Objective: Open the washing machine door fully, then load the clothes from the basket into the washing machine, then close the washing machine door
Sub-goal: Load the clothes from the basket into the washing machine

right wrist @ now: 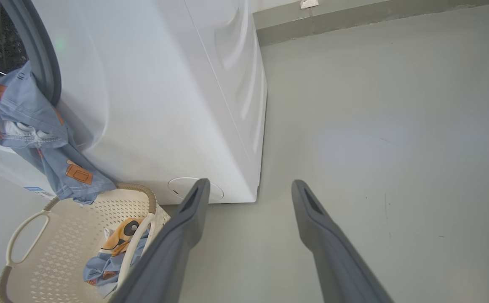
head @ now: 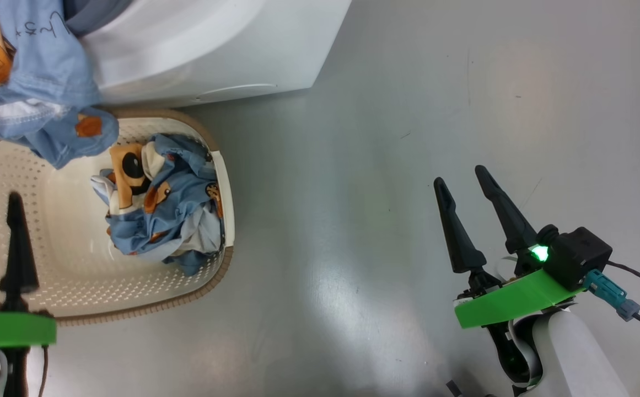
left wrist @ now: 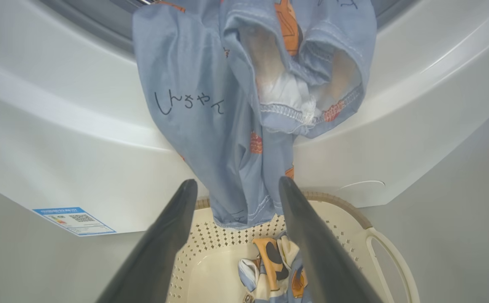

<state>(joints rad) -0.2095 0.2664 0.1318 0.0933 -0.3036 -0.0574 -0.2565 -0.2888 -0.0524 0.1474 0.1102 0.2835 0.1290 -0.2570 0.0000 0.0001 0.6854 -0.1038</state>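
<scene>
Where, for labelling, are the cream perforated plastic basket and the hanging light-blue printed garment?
Cream perforated plastic basket [head: 71, 242]: head view, bare bottom.
Light-blue printed garment [left wrist: 185, 134]: left wrist view, lettered panel.

White all over on the washing machine [head: 187, 49], and there's a grey rubber ring [right wrist: 44, 63] and a blue-edged sticker [left wrist: 73, 219] with red-to-green bars. Now the hanging garment [left wrist: 185, 139]: light blue, orange block prints, black handwritten characters [left wrist: 187, 103], white lining [left wrist: 284, 94] at the stitched hem. The basket [head: 71, 264] is cream, dotted all over with perforations, its rim [head: 149, 311] a brown woven look. The bundle [head: 171, 220] has the same blue with orange prints, plus an orange-and-black cartoon patch [head: 129, 165]. The floor [head: 408, 138] is plain glossy grey. On the right claw [head: 459, 175]: black fingers [head: 460, 231], a bright green bracket [head: 510, 300], a green light [head: 540, 253] glowing.
</scene>
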